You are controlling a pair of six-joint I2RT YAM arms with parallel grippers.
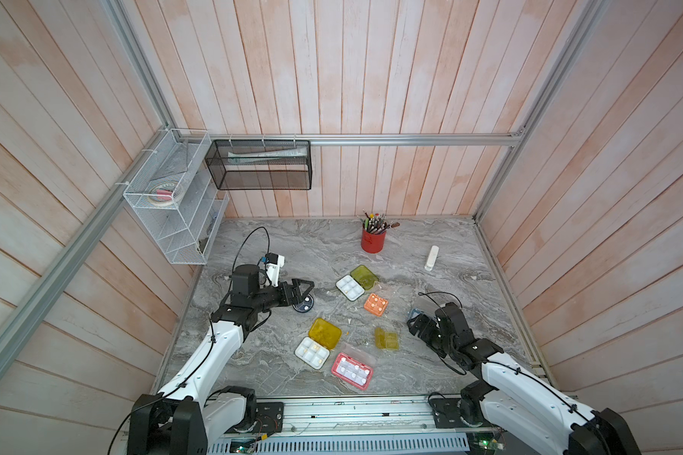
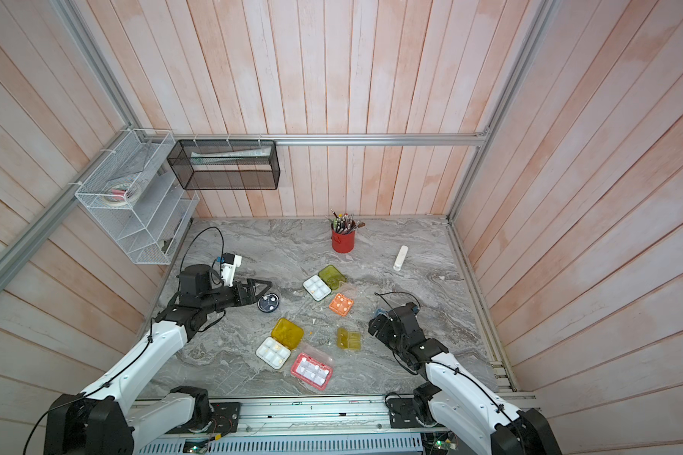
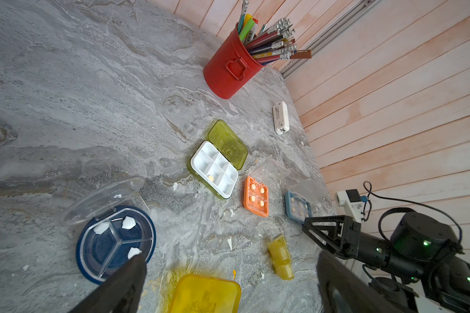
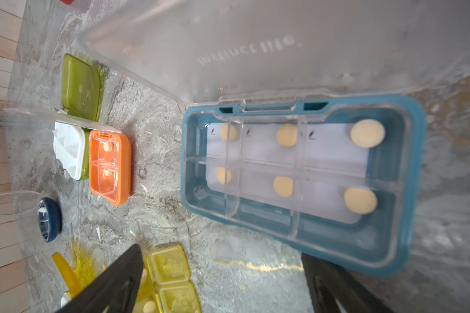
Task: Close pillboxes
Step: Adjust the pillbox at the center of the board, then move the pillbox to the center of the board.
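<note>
left gripper (image 1: 307,293): jaws wide apart, empty, well above round dark blue pillbox (image 3: 85,244). box's clear lid raised, and fingers half hide box in both top views. right gripper (image 4: 220,253): jaws apart, empty, just beside light blue pillbox (image 4: 414,162). lid open, six tan pills inside; arm covers most of it in both top views. yellow pillbox (image 3: 204,294) cut off at left wrist view's edge. small olive pillbox (image 1: 386,339): open or closed unclear. all on marble tabletop (image 1: 292,244).

White arm links (image 1: 217,346), black joints (image 1: 247,277), thin black cables (image 3: 396,199), black triangular fingers (image 3: 120,290).
</note>
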